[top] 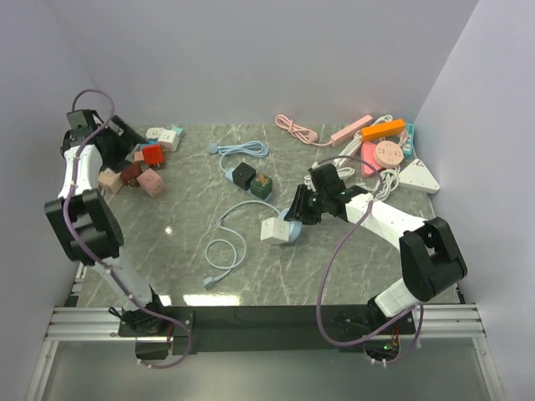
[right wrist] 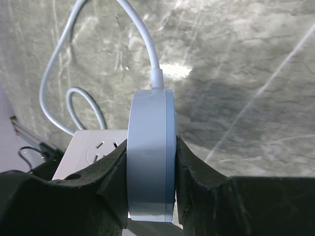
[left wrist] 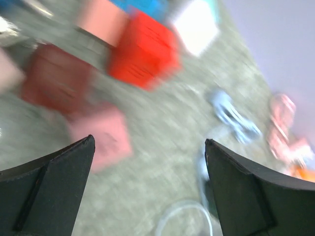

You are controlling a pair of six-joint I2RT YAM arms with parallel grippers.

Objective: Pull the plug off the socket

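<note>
Right claw (right wrist: 150, 164): clenched on the round pale-blue socket (right wrist: 147, 142)
Plug: the white cube, attached to the pale-blue socket, mid table (top: 276, 280)
Left claw (left wrist: 148, 147): released, above coloured blocks (left wrist: 142, 51), far left

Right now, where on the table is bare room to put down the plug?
Bare marble lies at the left front, between the white cable loop and the left arm; also at the front, between that loop and the right arm. Crowded: the cube pile at the left back and the power strips at the right back.
</note>
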